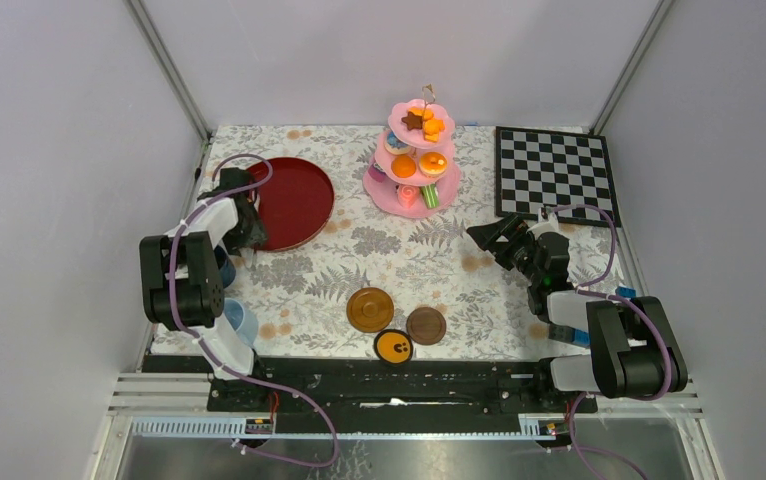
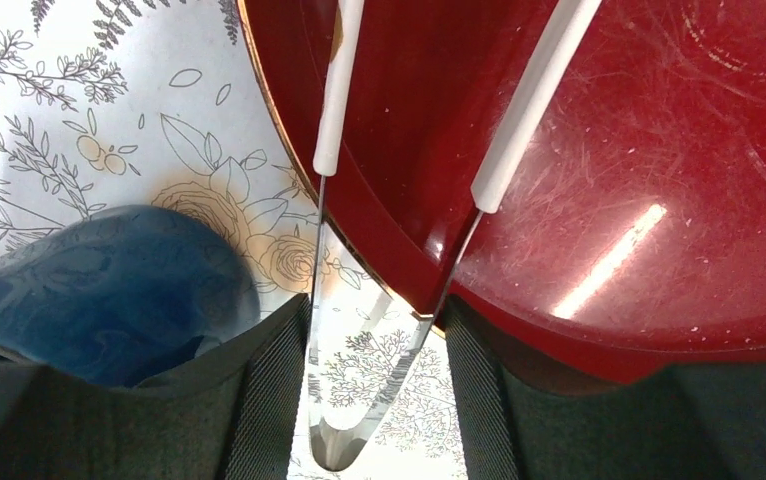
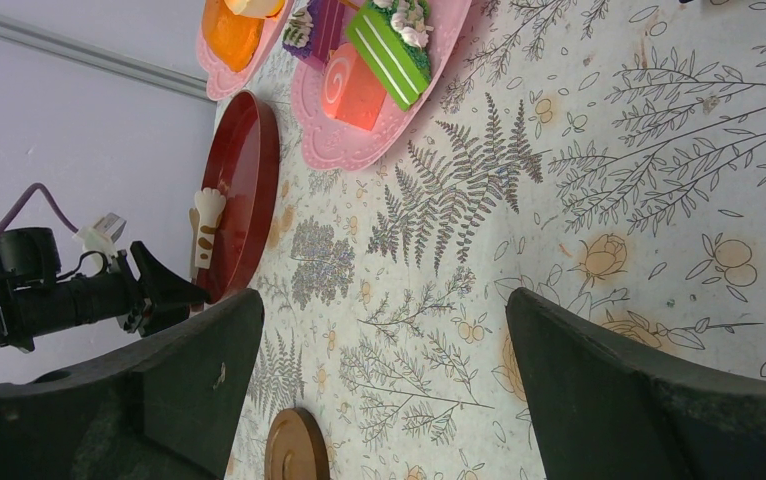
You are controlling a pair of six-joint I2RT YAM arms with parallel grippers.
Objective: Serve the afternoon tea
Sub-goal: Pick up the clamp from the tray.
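The pink three-tier stand (image 1: pixel 414 165) holds orange, pink and green pastries and a brown star biscuit (image 1: pixel 414 120) on top. Its lowest tier (image 3: pixel 359 140) carries a green slice (image 3: pixel 389 45) and a pink roll (image 3: pixel 351 88). My left gripper (image 1: pixel 245 226) (image 2: pixel 374 390) is closing on metal tongs (image 2: pixel 359 400), whose white tips (image 2: pixel 329 110) reach over the rim of the red tray (image 2: pixel 639 150) with nothing between them. A dark-blue cup (image 2: pixel 109 290) sits just left of them. My right gripper (image 1: pixel 486 235) (image 3: pixel 384 380) hangs open and empty above the cloth.
Two brown saucers (image 1: pixel 370 309) (image 1: pixel 426 325) and an orange-and-black disc (image 1: pixel 394 346) lie near the front edge. A light-blue cup (image 1: pixel 241 322) stands by the left arm's base. The chessboard (image 1: pixel 554 170) fills the back right corner. White walls close in on three sides.
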